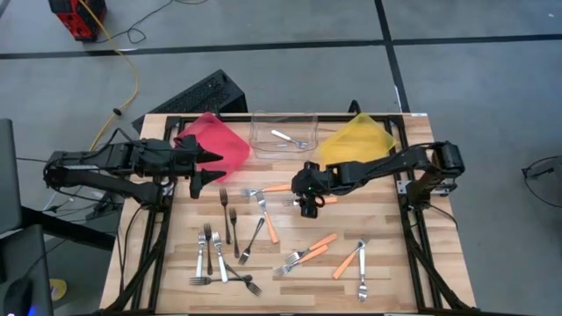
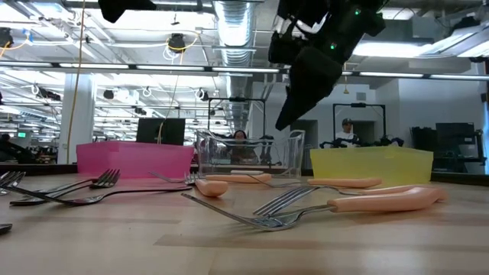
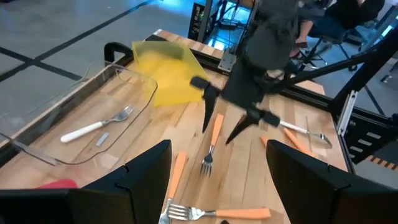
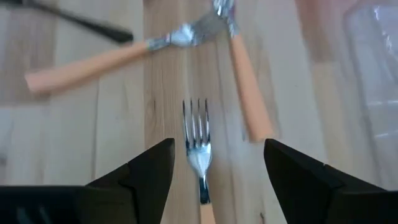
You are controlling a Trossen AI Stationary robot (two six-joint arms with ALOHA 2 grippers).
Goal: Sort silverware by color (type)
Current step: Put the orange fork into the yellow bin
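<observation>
The right gripper [image 1: 307, 204] hangs wide open just above an orange-handled fork [image 4: 198, 146] near the yellow bin [image 1: 356, 140]; the left gripper [image 1: 211, 168] waits wide open beside the red bin [image 1: 215, 140].

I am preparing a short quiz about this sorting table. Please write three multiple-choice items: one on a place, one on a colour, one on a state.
1. Where does the right gripper hover?
A. over an orange-handled fork
B. inside the red bin
C. off the table

2. What colour is the bin nearest the right arm's base?
A. red
B. yellow
C. blue

3. How do the right gripper's fingers stand?
A. shut on a dark fork
B. shut on nothing
C. open, holding nothing

Answers:
1 A, the right wrist view shows the orange-handled fork lying between the fingers.
2 B, the yellow bin sits on that side, the clear bin in the middle, the red bin by the waiting left gripper.
3 C, the fork lies on the wood with a gap on both sides.
</observation>
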